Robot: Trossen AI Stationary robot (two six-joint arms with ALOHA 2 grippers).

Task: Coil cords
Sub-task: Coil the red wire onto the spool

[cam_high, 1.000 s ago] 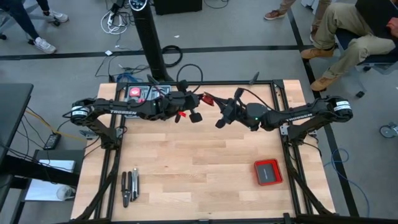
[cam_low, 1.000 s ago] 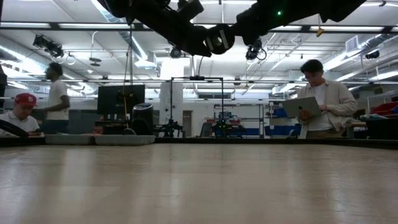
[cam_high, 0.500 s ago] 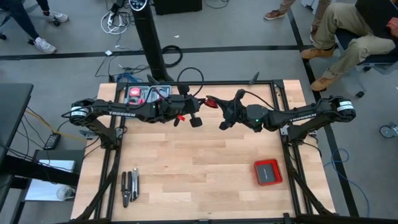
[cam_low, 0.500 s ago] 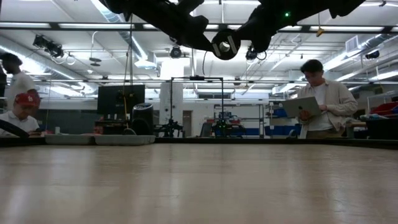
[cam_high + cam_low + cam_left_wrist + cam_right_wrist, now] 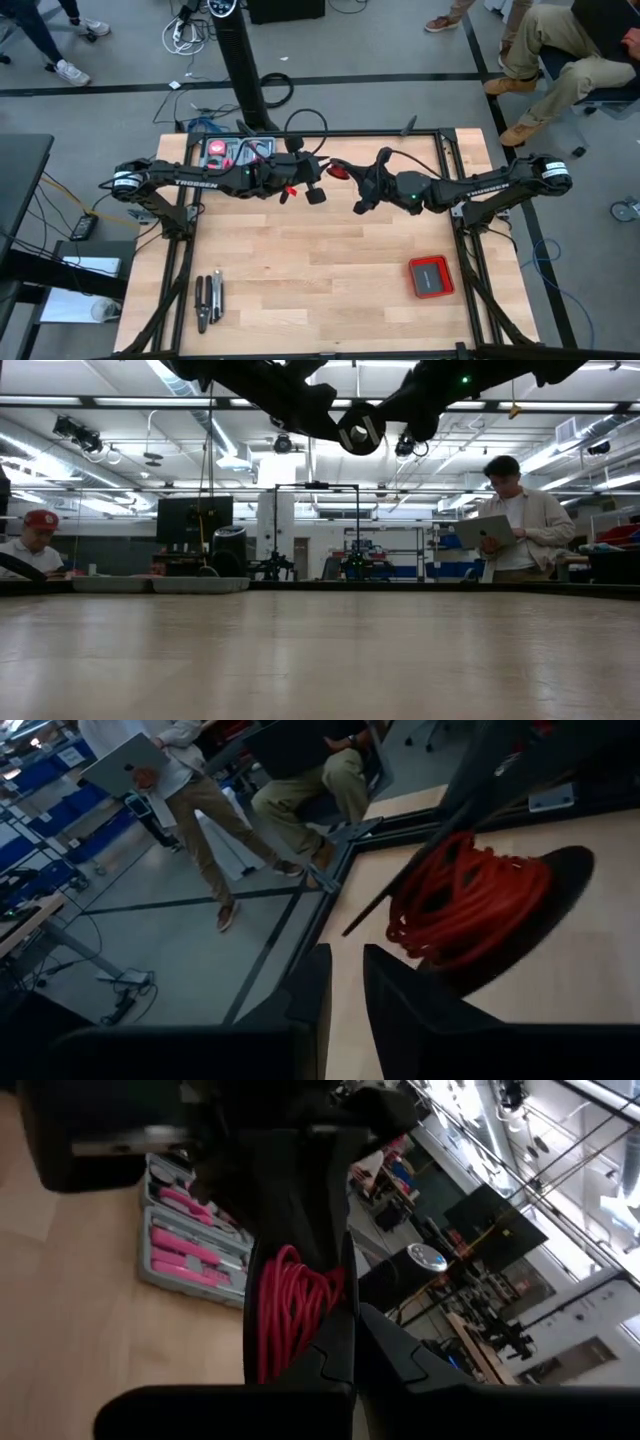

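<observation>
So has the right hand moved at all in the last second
Yes, slightly. In the high view the right hand, shut on the red wire coil, has shifted toward the table's near edge, judged against the pink tool case at the far edge.

One coil of red wire [image 5: 338,169] on a black spool, held aloft between the arms. Two dark arms, each ending in one pincer: left pincer [image 5: 314,189], right pincer [image 5: 350,172]. One flat red box [image 5: 431,276] on the bench [image 5: 320,290]. One dark pair of hand tools [image 5: 208,300] near the bench's left front corner. One grey tool case [image 5: 232,151] with pink-handled tools at the far edge. Two persons in the low view: one with a laptop [image 5: 515,520], one in a red cap [image 5: 35,542].
</observation>
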